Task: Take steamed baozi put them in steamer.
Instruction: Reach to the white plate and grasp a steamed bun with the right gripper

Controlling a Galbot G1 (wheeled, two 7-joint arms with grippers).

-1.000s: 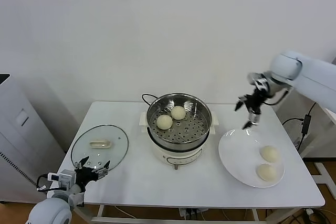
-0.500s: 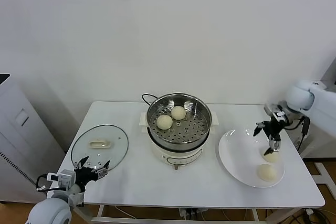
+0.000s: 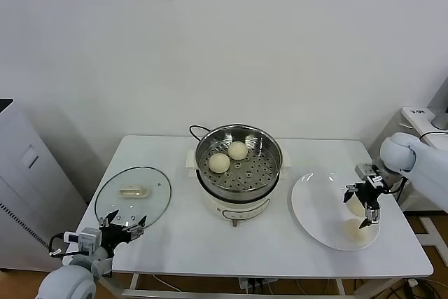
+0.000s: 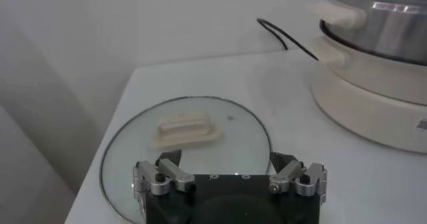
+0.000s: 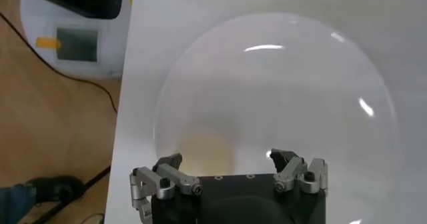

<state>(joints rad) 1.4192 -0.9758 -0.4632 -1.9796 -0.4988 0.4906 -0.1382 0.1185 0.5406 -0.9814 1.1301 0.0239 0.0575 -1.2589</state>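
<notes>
Steamer, a shiny steel basket on a white cooker base, stands at the centre of the head view on the white table. In the left wrist view it fills the upper right corner. A white plate lies at the right of the frame, and a glass lid lies flat at the lower left. Two steamed baozi sit inside the basket toward its upper left side, just beside each other; two more rest on the right part of the plate, partly hidden behind the right gripper, which hangs over them with fingers spread and grasping nothing. The left gripper sits at the lower left, by the lid's near edge, fingers likewise released.
</notes>
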